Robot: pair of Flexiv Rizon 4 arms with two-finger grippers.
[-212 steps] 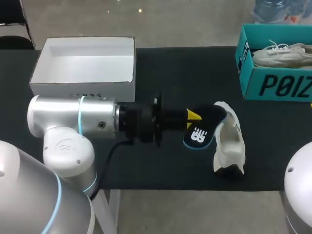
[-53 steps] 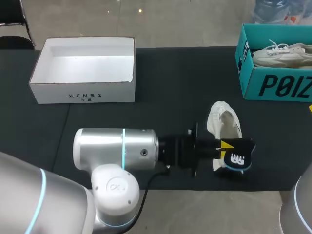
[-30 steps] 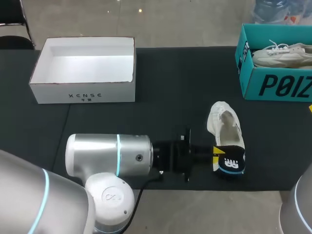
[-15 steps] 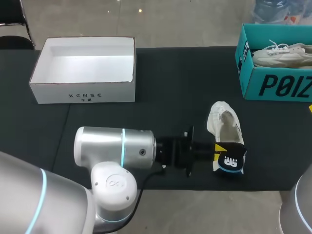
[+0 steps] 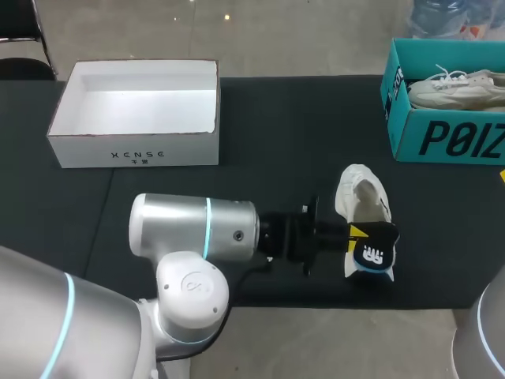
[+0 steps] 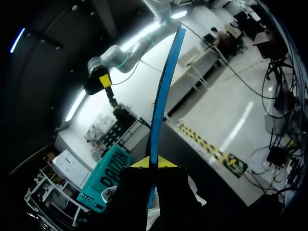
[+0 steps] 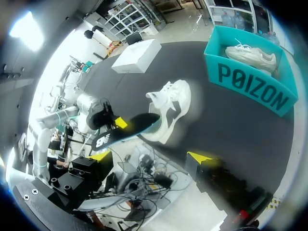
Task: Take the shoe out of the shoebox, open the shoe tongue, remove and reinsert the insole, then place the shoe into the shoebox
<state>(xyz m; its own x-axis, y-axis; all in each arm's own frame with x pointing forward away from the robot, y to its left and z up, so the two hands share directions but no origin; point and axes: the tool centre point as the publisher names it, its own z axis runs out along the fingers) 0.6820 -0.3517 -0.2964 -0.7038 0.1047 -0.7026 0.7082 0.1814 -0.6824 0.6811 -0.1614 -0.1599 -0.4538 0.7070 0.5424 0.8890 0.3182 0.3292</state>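
A white shoe (image 5: 361, 195) lies on the black table mat (image 5: 260, 126), toe pointing away from me. My left gripper (image 5: 357, 232) hovers over its heel, shut on a black insole (image 5: 375, 251) with a blue edge and a white logo. The left wrist view shows the insole (image 6: 163, 91) edge-on, pinched between the yellow tips of the left gripper (image 6: 152, 162). From high off the table's right side, the right wrist view takes in the shoe (image 7: 169, 107), the insole (image 7: 129, 128) and the right gripper (image 7: 151, 156), which is open and empty.
An open white shoebox (image 5: 138, 110) stands at the back left of the mat. At the back right is a teal box (image 5: 442, 118) with another pale shoe (image 5: 458, 85) in it. The same teal box (image 7: 250, 82) and white box (image 7: 137, 55) show in the right wrist view.
The left arm has shifted a little to the right and lowered the insole over the shoe's heel. The shoe and the right gripper have stayed put.
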